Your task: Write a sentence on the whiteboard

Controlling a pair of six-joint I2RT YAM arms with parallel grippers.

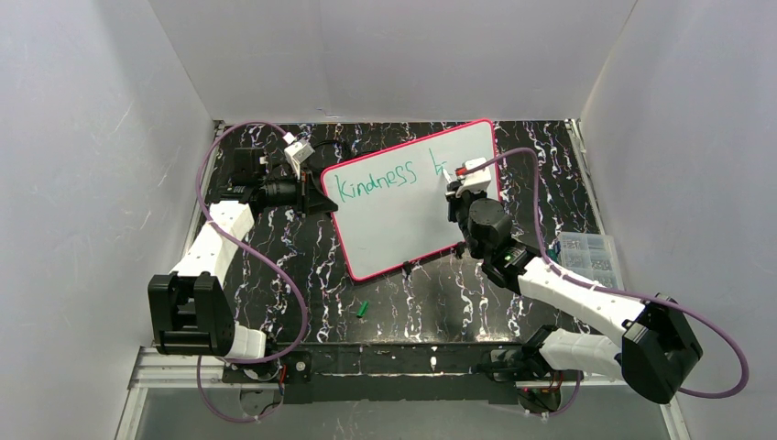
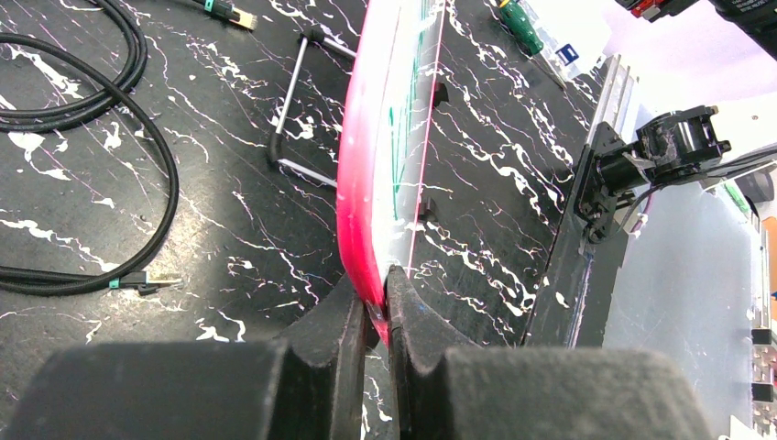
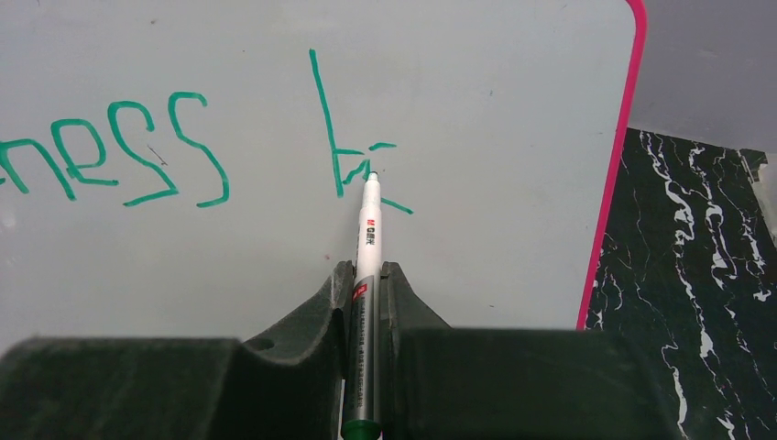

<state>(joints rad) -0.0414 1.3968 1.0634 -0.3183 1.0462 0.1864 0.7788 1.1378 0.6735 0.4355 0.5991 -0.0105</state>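
Note:
The whiteboard with its pink-red rim lies tilted on the dark marbled table. Green lettering of the sentence reads "kindness", followed by a "b" and part of another letter. My left gripper is shut on the board's left rim, seen edge-on in the left wrist view. My right gripper is shut on a white marker with a green end. The marker's tip touches the board at the newest strokes, near the board's upper right.
A green marker cap lies on the table in front of the board. A clear parts box sits at the right edge. Black cables and a metal stand lie behind the board's left side.

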